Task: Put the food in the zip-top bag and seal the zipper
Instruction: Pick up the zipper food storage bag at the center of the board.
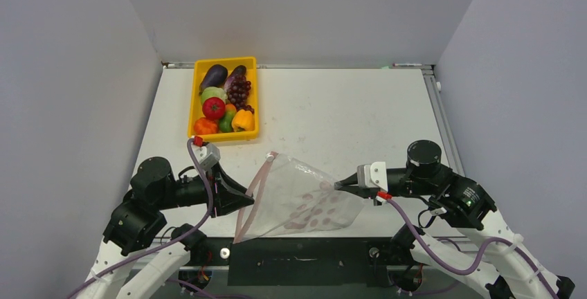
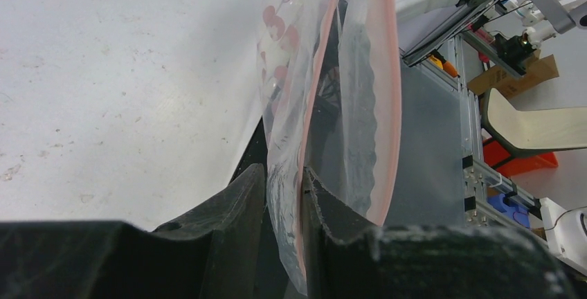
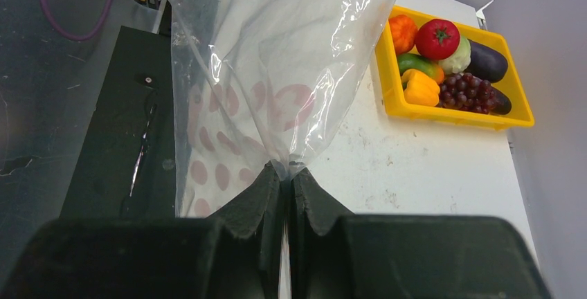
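Top view: zip-top bag (image 1: 304, 198) sits at lower centre of frame, stretched between the 2 arms over the near edge of the table (image 1: 346, 112). Can't tell if its underside touches the table.

Left gripper (image 1: 244, 198), lower left, is closed narrow on the bag's mouth edge. Its wrist view shows the 2 fingers nipping 1 layer, w/ a pink strip of the zipper (image 2: 396, 105) running between them. The 2nd strip stands free at right of that frame, so the mouth gapes, unsealed.

Right gripper (image 1: 339, 185), right of centre, is clamped tight on the opposite end of the bag. Its wrist view shows film bunched into the pinch, pink-red dots showing thru.

Food (image 1: 225, 102) lies in the yellow tray (image 1: 192, 105) at upper left of top view, well apart from the bag:
- 2 eggplants at the far end
- grapes on the right side
- tomato in the middle
- orange + yellow peppers at the near end
- green pcs between

Tray lies flat on the table.
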{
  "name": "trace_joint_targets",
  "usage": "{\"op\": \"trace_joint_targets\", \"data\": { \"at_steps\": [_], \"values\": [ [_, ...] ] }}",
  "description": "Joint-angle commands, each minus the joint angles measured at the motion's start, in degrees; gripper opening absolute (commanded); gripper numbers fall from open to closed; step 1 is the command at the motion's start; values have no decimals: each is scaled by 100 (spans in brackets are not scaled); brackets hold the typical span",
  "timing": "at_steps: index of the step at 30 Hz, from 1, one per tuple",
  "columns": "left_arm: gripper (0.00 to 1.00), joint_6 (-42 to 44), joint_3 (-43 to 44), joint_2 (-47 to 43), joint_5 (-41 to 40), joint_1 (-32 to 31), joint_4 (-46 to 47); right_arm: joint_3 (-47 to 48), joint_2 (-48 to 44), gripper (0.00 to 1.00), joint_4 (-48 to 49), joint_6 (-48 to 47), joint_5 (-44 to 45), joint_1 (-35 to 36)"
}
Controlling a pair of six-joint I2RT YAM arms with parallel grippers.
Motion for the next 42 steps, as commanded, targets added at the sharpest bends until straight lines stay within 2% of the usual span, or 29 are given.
{"op": "trace_joint_targets", "data": {
  "at_steps": [1, 5, 8, 11, 17, 23, 31, 39, 42],
  "values": [
    [21, -68, 15, 69, 223, 31, 410, 62, 76, 5, 363, -69, -243, 34],
    [15, -119, 5, 66, 258, 31, 520, 22, 111, 5, 358, -71, -211, 43],
    [0, -160, 21, 55, 221, 31, 582, -16, 137, 5, 355, -67, -170, 41],
    [0, -223, 30, -32, 115, 31, 681, -46, 138, 7, 397, -31, -92, 40],
    [0, -254, 218, -65, -516, 31, 691, -76, 166, 21, 608, 188, 317, 41],
    [0, -220, 325, 19, -801, 31, 690, -153, 82, 36, 1024, 534, 901, 46],
    [0, -84, 545, 45, -1222, 31, 560, -121, -2, 46, 1520, 1064, 2347, 37],
    [0, 60, 940, 57, -2123, 31, 227, -141, 196, 57, 2025, 1933, 3701, 31],
    [0, 77, 1143, 8, -2593, 31, 135, -161, 351, 64, 2160, 2388, 4327, 31]
  ]
}}
